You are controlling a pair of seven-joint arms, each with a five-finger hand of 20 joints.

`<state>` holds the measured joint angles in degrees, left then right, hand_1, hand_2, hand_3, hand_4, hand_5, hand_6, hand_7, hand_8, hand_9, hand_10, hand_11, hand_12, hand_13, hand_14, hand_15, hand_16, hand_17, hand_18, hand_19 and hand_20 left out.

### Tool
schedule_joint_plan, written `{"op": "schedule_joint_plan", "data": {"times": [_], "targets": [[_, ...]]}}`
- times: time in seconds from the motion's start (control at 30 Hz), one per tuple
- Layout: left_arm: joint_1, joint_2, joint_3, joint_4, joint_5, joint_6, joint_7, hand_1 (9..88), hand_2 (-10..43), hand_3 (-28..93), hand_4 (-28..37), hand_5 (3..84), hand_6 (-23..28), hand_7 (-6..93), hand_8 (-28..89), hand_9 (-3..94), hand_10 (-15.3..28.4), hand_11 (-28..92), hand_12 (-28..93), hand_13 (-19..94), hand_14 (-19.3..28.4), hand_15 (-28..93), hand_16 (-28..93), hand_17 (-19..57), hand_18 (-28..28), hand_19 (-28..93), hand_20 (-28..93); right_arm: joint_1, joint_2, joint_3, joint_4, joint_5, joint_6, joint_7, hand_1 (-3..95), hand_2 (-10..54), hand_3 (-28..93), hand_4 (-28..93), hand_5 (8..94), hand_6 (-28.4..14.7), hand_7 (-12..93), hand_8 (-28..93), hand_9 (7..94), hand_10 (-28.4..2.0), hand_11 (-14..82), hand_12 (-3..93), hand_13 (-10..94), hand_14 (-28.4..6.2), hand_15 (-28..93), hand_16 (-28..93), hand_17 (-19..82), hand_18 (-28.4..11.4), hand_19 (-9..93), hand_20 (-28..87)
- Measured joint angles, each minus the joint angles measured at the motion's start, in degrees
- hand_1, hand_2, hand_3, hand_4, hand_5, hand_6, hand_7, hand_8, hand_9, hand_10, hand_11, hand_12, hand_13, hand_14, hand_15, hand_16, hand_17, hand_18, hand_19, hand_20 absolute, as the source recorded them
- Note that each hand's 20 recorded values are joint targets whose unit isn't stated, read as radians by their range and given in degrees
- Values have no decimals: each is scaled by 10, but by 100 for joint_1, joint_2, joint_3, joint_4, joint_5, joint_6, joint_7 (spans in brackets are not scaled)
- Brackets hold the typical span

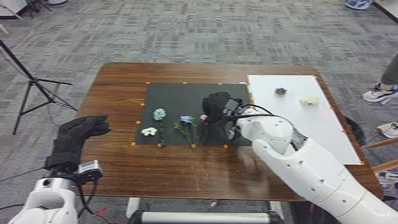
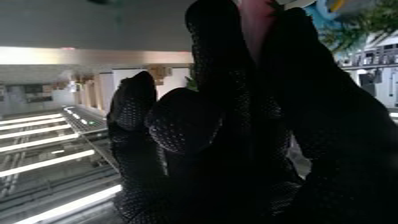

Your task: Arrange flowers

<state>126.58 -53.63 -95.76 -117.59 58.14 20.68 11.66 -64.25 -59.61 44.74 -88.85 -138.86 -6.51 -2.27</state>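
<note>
Head view is showing a brown counter [image 1: 160,172] standing on grey carpet [image 1: 213,35]. Above its black mat [image 1: 182,92], the right hand [image 1: 216,106] is pinching a pink flower [image 1: 203,117] in its fingers; the left hand [image 1: 78,131] is relaxing its own. Right wrist view is adding ceiling lights [image 2: 71,204] beyond the fingers.

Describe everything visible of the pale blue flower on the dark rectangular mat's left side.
The pale blue flower has a bushy, clustered head on a thin, dark green stem. It lies on the dark rectangular mat, head pointing away, stem running toward the near edge. A small white flower lies close left of the stem. Neither hand holds it.
</note>
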Motion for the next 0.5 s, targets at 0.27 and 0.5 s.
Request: {"op": "schedule_joint_plan", "data": {"times": [0.27,0.5], "targets": [[-3,10,-3,1,0,0,0,346,76,672,-220,554,19,242,-86,575,132,294,141,457,175,447,-16,54,142,260,249,-4,-61,2,32,-40,-153,69,494,-95,606,-209,739,33,324,7,856,-84,182,257,753,-77,733,305,358,-224,762,495],[-7,10,-3,2,0,-10,0,348,73,671,-218,554,19,243,-86,574,133,294,141,458,175,446,-16,53,142,260,249,12,-65,0,29,22,-170,134,345,-95,664,-187,740,30,274,-51,837,-103,220,197,738,-88,742,304,350,-231,758,505]]}}
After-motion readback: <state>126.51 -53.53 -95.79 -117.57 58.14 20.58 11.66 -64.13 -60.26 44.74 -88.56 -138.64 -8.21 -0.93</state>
